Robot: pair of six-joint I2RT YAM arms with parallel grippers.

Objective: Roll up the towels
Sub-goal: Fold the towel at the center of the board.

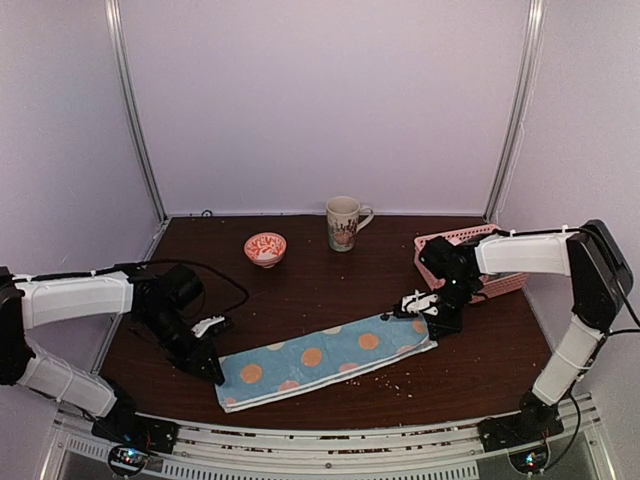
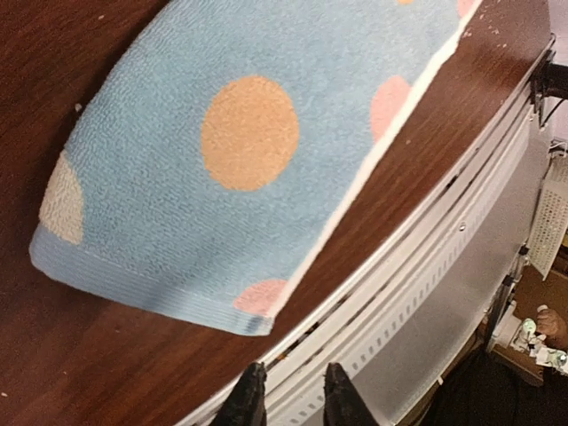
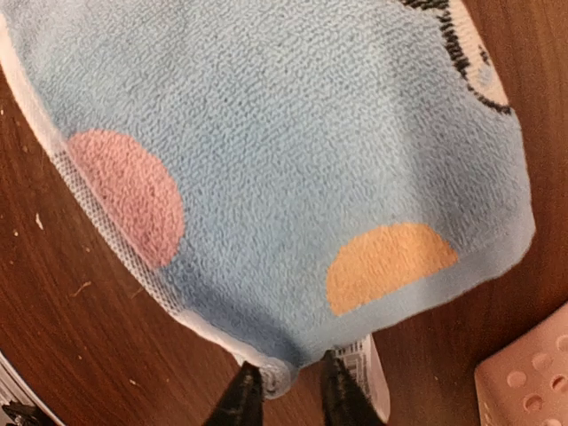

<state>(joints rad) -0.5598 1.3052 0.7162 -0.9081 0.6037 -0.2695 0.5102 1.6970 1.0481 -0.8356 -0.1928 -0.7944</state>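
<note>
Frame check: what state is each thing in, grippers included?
towel: unrolled, lying flat as a long strip on the table
left gripper: slightly open, empty, just off the towel's left end
right gripper: slightly open, over the towel's right corner
mug: upright, at the back
bowl: upright, left of the mug
basket: far right, partly hidden, contents unseen

light blue towel [image 3: 284,160] with pink and orange dots lies flat on the dark wood worktop [image 3: 80,355]. its near hem sits between two slightly parted black fingers [image 3: 241,401]. white label [image 3: 371,377] just beside them. pink perforated basket [image 3: 528,382] corner at lower right.
</note>
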